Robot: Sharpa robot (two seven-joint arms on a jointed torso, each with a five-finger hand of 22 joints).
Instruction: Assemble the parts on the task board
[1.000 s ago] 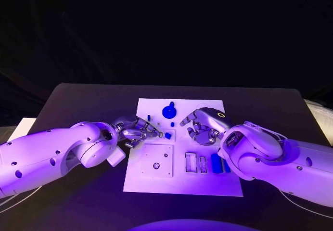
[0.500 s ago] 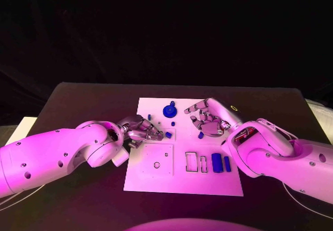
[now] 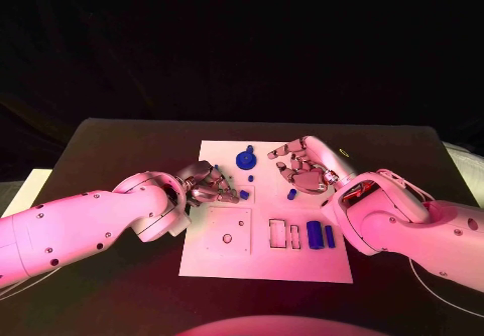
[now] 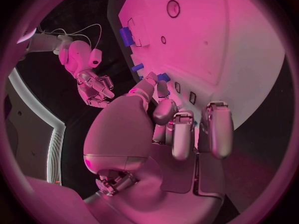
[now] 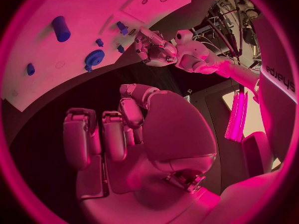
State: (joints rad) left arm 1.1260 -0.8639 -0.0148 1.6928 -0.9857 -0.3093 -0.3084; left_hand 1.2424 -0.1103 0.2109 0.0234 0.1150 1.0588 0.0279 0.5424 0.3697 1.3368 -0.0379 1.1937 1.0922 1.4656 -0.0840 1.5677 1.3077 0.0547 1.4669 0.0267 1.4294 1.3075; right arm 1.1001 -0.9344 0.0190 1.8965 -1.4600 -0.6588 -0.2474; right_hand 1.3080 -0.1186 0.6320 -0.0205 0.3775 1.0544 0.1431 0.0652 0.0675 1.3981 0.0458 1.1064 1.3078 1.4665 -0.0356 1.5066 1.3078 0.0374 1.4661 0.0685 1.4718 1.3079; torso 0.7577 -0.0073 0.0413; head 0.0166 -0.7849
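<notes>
The white task board [image 3: 267,262] lies mid-table. On it I see a blue gear [image 3: 246,161], a small blue part [image 3: 292,194], two blue cylinders [image 3: 314,233] side by side, and a small blue piece [image 3: 243,194]. My left hand [image 3: 212,185] hovers over the board's left edge with its fingers half curled and nothing in them. That small blue piece [image 4: 163,77] lies just past its fingertips. My right hand [image 3: 303,168] is raised over the board's far right part, fingers loosely apart and holding nothing. The right wrist view shows the gear [image 5: 94,57] and a cylinder [image 5: 60,28].
Empty rectangular slots [image 3: 278,234] and a square plate with holes [image 3: 229,231] take up the board's near half. Black table [image 3: 121,147] surrounds the board. A pale object [image 3: 30,185] sits off the table's left edge.
My right hand has lifted and drawn back toward the board's far right, uncovering the small blue part beneath it. My left hand has shifted slightly toward the board's far side.
</notes>
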